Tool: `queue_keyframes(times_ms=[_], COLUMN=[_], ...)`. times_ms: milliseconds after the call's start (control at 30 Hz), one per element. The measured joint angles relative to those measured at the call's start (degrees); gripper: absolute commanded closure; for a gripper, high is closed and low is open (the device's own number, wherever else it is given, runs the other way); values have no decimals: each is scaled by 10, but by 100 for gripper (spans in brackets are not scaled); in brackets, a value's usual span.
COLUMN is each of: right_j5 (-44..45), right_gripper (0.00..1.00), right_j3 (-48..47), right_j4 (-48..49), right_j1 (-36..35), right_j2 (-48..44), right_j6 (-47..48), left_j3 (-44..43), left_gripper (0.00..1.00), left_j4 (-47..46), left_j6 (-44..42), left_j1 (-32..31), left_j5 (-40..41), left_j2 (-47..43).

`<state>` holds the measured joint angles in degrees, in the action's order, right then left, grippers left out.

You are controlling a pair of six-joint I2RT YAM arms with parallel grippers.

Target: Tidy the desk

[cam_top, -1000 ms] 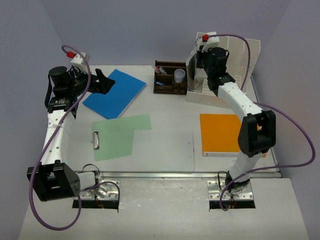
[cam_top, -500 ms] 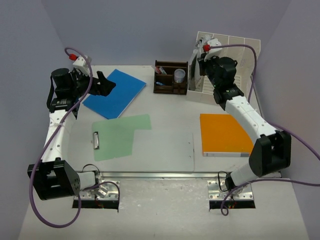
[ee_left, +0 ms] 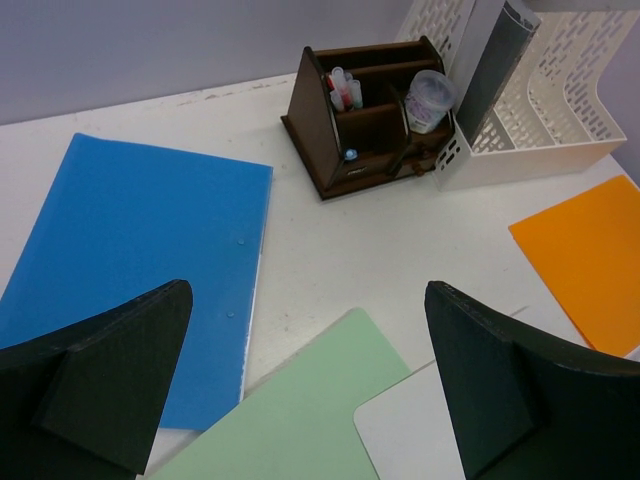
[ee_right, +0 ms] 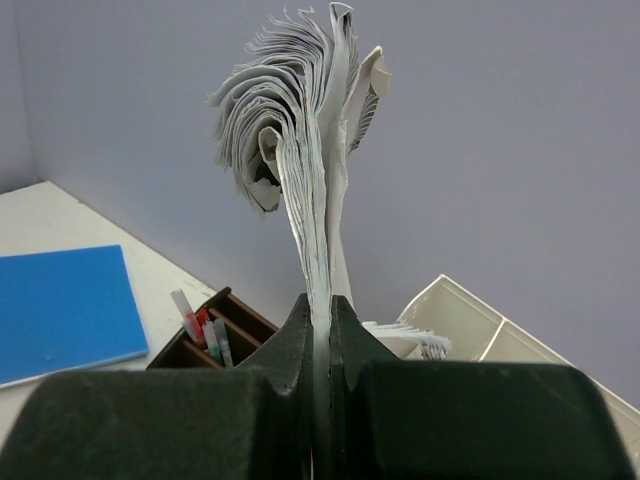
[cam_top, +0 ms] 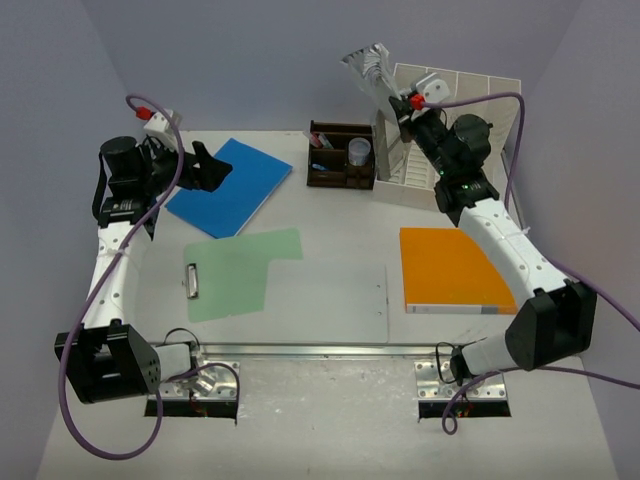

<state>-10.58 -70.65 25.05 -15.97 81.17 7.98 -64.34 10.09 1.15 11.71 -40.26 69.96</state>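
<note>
Raised since a second ago, the right gripper now holds a fanned magazine clenched tight above the white file rack at the desk's one o'clock. At ten o'clock the left gripper, jaws spread wide and holding nothing, hovers over the blue folder. The white desk fills the centre of the overhead view, beneath both arms.

The left arm and right arm share white link shells and bulky black joint housings. A purple cable loops from each silver, screwed-down base plate to a red-tipped connector at the wrist. The left tool and right tool have matte black, wedge-shaped fingers.
</note>
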Motion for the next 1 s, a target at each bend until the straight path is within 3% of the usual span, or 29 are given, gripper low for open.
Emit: queue_keyframes(times_ms=[267,533,1000], right_j5=[31,97,101], right_gripper=[100,100,100], right_j3=[0,29,88], right_j4=[22,23,82], right_j1=[5,10,63], right_j2=[29,-12,7], right_j6=[7,-8,-39], left_j3=[15,16,16], left_gripper=[0,0,0], left_j4=[1,-4,-8], left_j6=[-22,-13,-5], left_j1=[0,0,0], left_j5=[2,0,2], left_j2=[-21,-16,-10])
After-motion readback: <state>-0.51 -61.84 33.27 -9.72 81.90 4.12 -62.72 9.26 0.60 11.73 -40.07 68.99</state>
